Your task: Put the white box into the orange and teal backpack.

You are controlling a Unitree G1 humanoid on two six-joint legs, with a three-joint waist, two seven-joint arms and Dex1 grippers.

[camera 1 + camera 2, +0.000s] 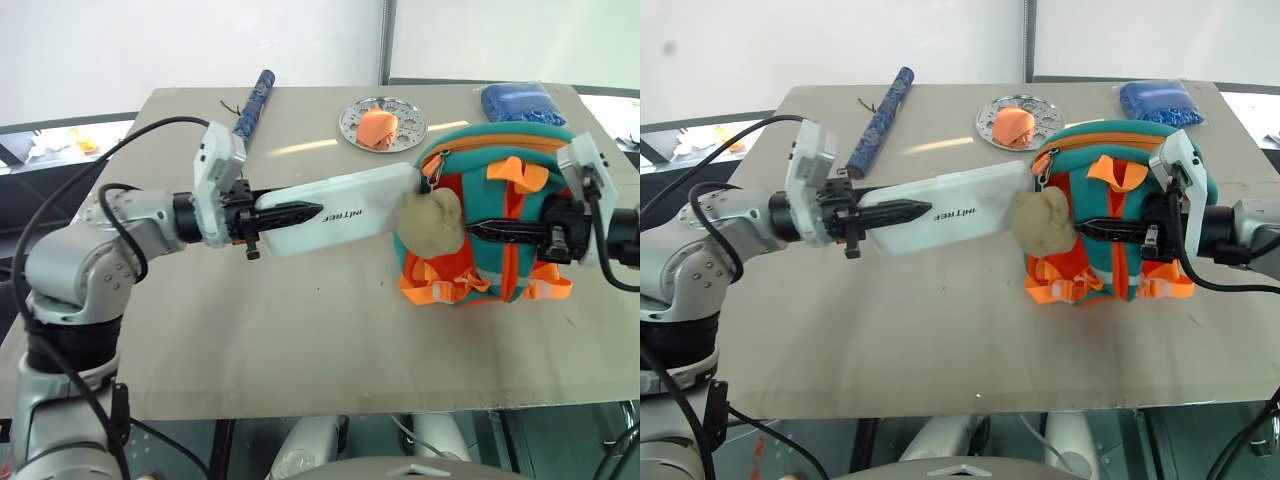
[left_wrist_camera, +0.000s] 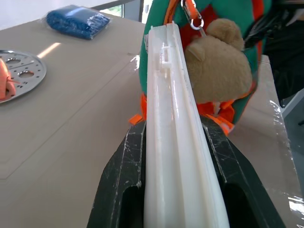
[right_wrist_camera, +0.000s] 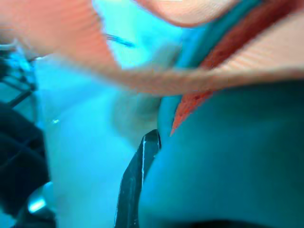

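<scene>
Now the white box (image 1: 340, 210) hangs level above the table (image 1: 250, 330), clamped between the left gripper (image 1: 290, 214) fingers, its far end at the orange and teal backpack (image 1: 500, 215), which the right gripper (image 1: 490, 233), pinched shut, grips.

White box (image 1: 335, 210) with small dark lettering; teal backpack (image 1: 495, 215) with orange panel, straps and zipper trim; beige plush charm (image 1: 432, 224); blue pouch (image 1: 518, 102); silver perforated plate (image 1: 383, 122); tan table (image 1: 300, 320).
</scene>
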